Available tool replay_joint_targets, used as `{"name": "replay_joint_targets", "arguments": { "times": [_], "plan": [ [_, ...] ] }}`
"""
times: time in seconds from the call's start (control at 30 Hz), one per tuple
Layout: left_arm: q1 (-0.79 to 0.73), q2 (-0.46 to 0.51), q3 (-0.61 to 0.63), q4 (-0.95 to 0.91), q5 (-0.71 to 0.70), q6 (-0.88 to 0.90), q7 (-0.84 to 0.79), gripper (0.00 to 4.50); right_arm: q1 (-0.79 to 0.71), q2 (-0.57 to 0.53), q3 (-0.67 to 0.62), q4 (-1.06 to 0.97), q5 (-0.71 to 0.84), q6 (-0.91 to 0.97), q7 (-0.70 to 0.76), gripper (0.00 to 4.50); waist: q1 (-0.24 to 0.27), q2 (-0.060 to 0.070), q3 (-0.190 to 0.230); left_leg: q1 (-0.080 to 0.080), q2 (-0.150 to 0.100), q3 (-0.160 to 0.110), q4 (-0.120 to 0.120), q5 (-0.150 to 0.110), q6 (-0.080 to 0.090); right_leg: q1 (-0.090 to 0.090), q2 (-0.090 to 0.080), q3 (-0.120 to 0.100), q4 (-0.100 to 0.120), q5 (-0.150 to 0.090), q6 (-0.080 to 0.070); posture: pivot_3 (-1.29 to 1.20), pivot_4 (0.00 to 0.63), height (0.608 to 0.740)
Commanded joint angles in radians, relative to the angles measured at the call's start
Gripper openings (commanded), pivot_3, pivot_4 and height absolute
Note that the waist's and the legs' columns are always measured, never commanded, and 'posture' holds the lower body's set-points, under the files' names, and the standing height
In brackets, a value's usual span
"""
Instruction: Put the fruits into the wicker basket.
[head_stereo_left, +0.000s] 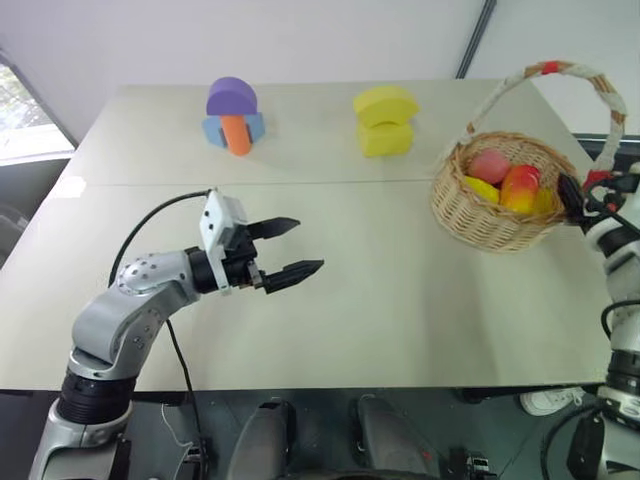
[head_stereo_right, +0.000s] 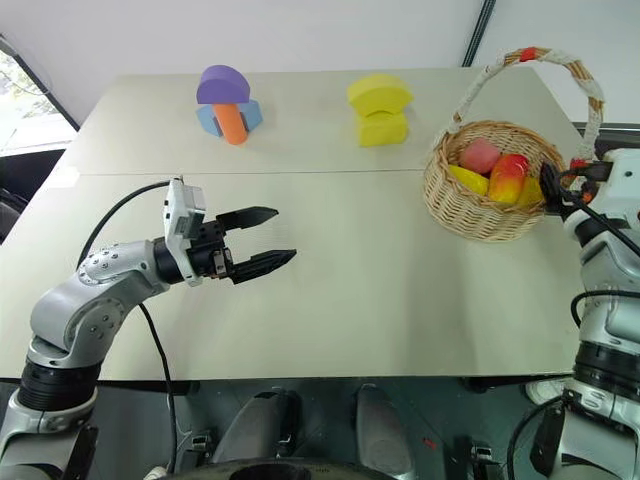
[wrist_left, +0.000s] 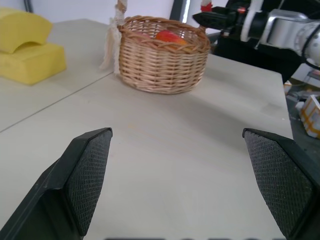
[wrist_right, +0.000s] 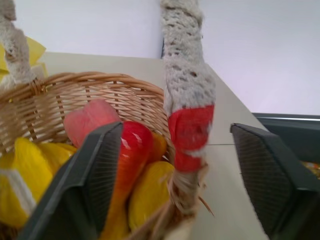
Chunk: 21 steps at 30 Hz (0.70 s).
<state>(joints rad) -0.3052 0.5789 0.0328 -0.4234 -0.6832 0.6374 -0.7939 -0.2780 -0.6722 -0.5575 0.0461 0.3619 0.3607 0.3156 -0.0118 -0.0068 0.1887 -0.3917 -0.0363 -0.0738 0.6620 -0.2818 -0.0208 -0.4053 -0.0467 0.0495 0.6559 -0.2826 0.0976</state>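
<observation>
Head views: The wicker basket (head_stereo_left: 500, 205) is sitting near the right edge of the table (head_stereo_left: 380, 300), toward the far right corner. Its arched handle (head_stereo_left: 560, 75), wrapped in white with red bands, is standing upright. The pink peach (head_stereo_left: 488, 165) and the red-and-yellow mango (head_stereo_left: 520, 187) are lying inside the basket, touching, with other yellow pieces partly hidden beneath them. The right gripper (head_stereo_right: 558, 190) is sitting against the basket's right rim; only one of its fingers is showing clearly, so the jaw gap is hard to read here. The left gripper (head_stereo_left: 285, 250) is hovering over the near left part of the table, well apart from the basket, with its jaws standing wide and holding nothing. Purple, blue and orange foam blocks (head_stereo_left: 234, 118) and yellow foam blocks (head_stereo_left: 384, 120) are standing along the far edge.

Left wrist view: The two black fingers (wrist_left: 87, 175) are standing far apart over bare table. The basket is lying beyond them, its handle cut off by the frame; the mango's top is just showing above the rim.

Right wrist view: The fingers (wrist_right: 95, 175) are standing apart, gripping nothing. The handle base with its red band (wrist_right: 190, 137) is rising between them. The peach and mango are lying inside the basket, beyond the finger on that side, which is partly covering the mango.
</observation>
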Motion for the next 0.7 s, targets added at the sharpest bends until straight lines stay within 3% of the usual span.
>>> {"name": "replay_joint_targets", "arguments": {
  "times": [0.03, 0.13, 0.27, 0.5, 0.7],
  "plan": [
    [0.023, 0.018, 0.061, 0.017, 0.035, -0.051, 0.019, 4.5, 0.093, -0.032, -0.085, -0.104, 0.055, -0.023, 0.083, 3.44, 0.0, 0.0, 0.0, 0.0, 0.0, 0.0, 0.0, 0.0, 0.0, 0.0, 0.0, 0.0, 0.0, 0.0, 0.0, 0.0, 0.15, 0.74],
    [0.054, 0.024, 0.096, 0.056, 0.06, -0.079, 0.035, 4.5, 0.214, -0.032, -0.104, -0.194, 0.134, -0.013, 0.217, 3.44, -0.002, 0.0, 0.0, 0.0, 0.0, 0.0, 0.0, 0.0, 0.0, 0.0, 0.0, 0.0, 0.0, 0.0, 0.0, 0.0, 0.15, 0.74],
    [0.115, 0.039, 0.108, 0.146, 0.165, -0.166, 0.056, 4.5, 0.349, -0.032, 0.032, -0.386, 0.201, 0.006, 0.391, 3.44, -0.013, 0.001, -0.001, 0.002, 0.001, 0.0, 0.0, 0.0, 0.0, 0.002, 0.001, 0.0, 0.0, 0.0, 0.0, 0.0, 0.15, 0.74],
    [0.182, -0.011, 0.142, 0.216, 0.212, -0.262, 0.101, 4.5, 0.301, 0.021, 0.263, -0.426, 0.16, -0.001, 0.411, 3.44, -0.006, 0.001, -0.001, 0.003, 0.002, 0.0, 0.0, 0.0, 0.0, 0.002, 0.0, 0.0, 0.001, 0.0, 0.0, 0.0, 0.15, 0.74],
    [0.222, -0.022, 0.151, 0.197, 0.216, -0.269, 0.118, 4.5, 0.259, 0.037, 0.315, -0.371, 0.133, -0.024, 0.419, 3.44, 0.005, 0.001, -0.001, 0.0, 0.0, -0.001, 0.0, 0.0, 0.0, 0.0, -0.002, -0.001, 0.0, 0.0, 0.0, 0.0, 0.15, 0.74]
  ]
}}
